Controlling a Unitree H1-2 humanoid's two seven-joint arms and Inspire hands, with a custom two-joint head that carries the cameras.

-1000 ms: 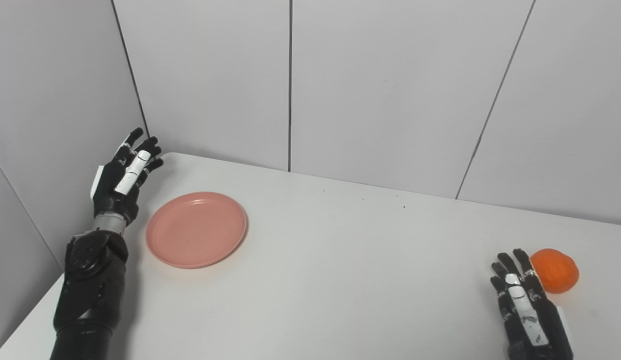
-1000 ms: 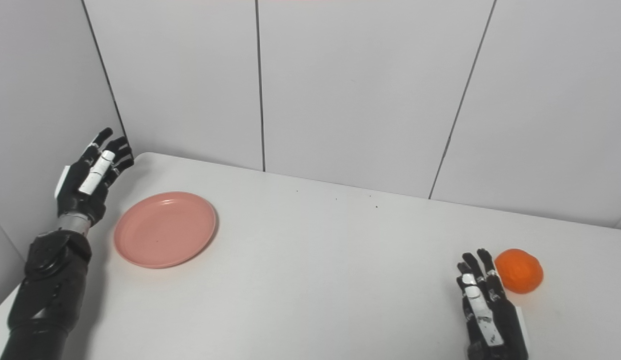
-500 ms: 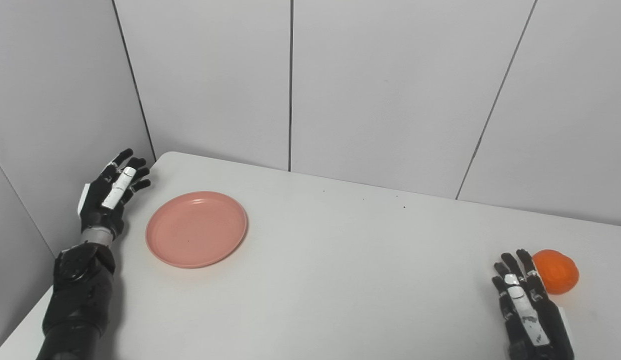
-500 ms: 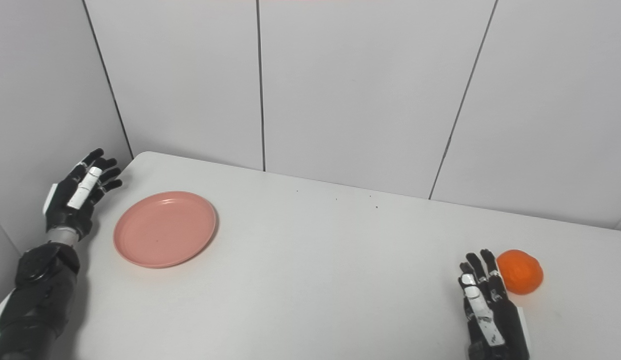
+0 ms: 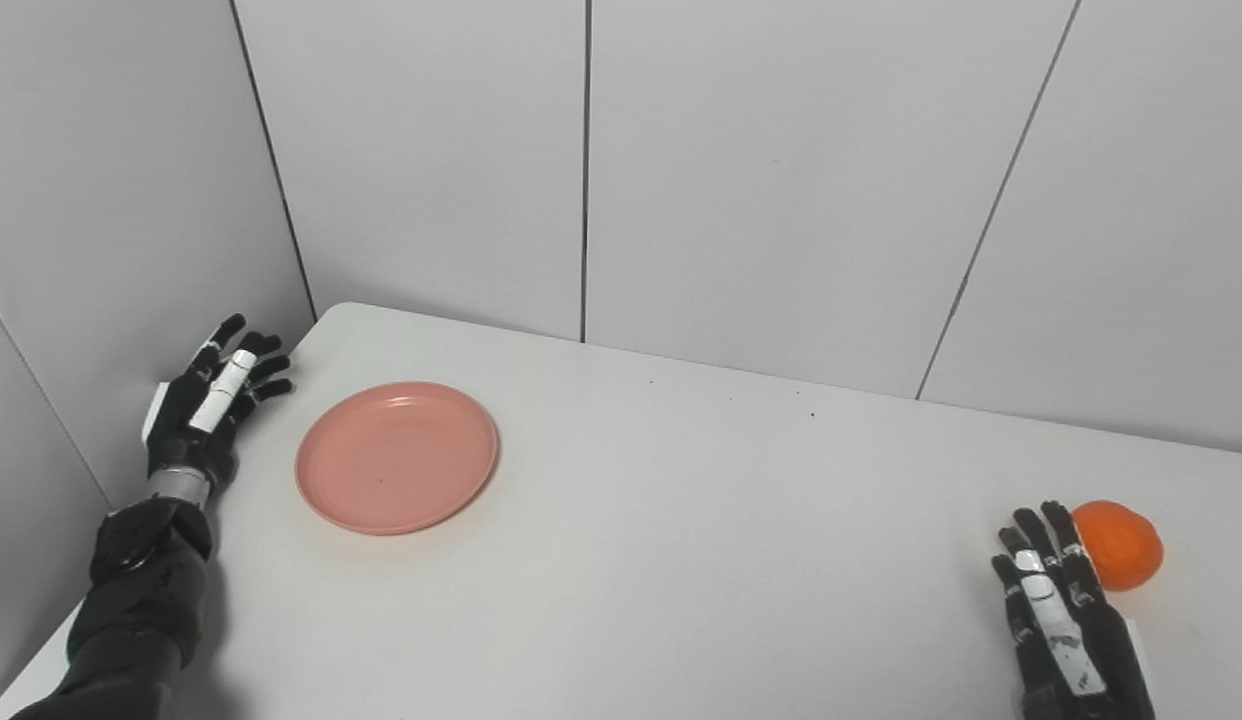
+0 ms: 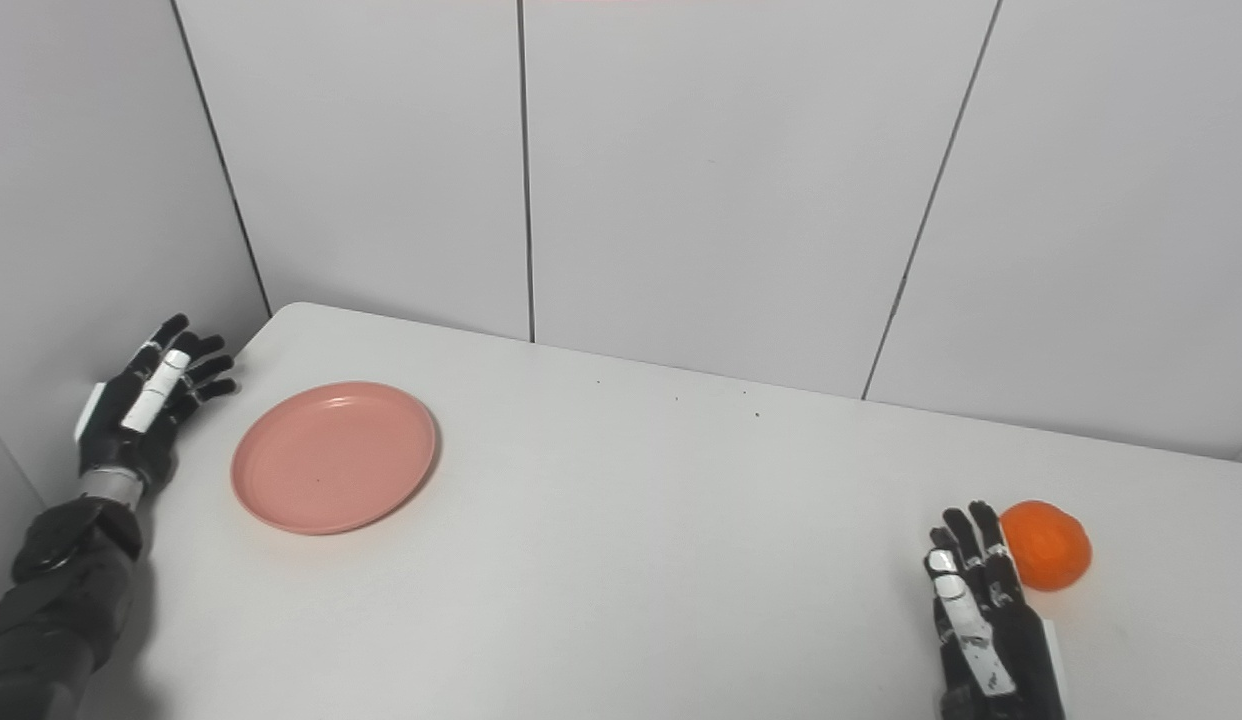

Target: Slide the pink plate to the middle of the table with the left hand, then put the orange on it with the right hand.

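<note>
Left eye view — pink plate (image 5: 396, 456) unmoved at table's (image 5: 681, 560) left, orange (image 5: 1121, 545) seemingly untouched; left hand (image 5: 206, 405), right hand (image 5: 1061, 625) spread, empty — both steps remain.

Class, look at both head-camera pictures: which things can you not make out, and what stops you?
- Right hand: wrist and arm cut off by the bottom edge, both views.
- Orange: left side hidden behind the right hand's fingers; contact cannot be told.
- Left hand: palm faces away; whether it rests on the table is unclear.
- Pink plate: underside hidden.
</note>
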